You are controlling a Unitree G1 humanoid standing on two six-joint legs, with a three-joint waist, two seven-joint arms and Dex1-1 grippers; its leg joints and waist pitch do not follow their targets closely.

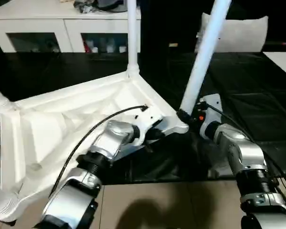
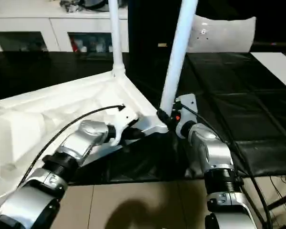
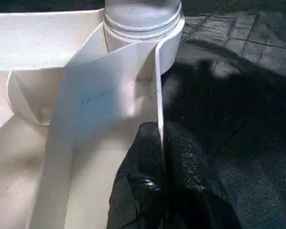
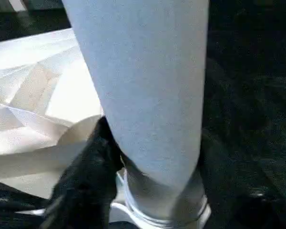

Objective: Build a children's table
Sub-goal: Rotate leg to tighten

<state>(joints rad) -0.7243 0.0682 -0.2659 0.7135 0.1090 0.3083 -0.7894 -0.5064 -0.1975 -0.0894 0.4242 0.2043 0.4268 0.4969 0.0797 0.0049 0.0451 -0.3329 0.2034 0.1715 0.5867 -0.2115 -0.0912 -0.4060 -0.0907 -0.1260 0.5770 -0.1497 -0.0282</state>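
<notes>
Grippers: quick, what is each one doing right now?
Left gripper: shut on the tabletop rim.
Right gripper: closed around the leaning leg.

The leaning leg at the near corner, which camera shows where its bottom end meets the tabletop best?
The right wrist view: the leaning leg with its ringed base at the corner socket. Both eye views show the leg's tilt from farther off; the left wrist view shows the same leg's base.

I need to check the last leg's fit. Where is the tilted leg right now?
The tilted leg rises leaning right from the tabletop's near right corner socket, with the right end effector around its base and the upright leg behind-left.
</notes>
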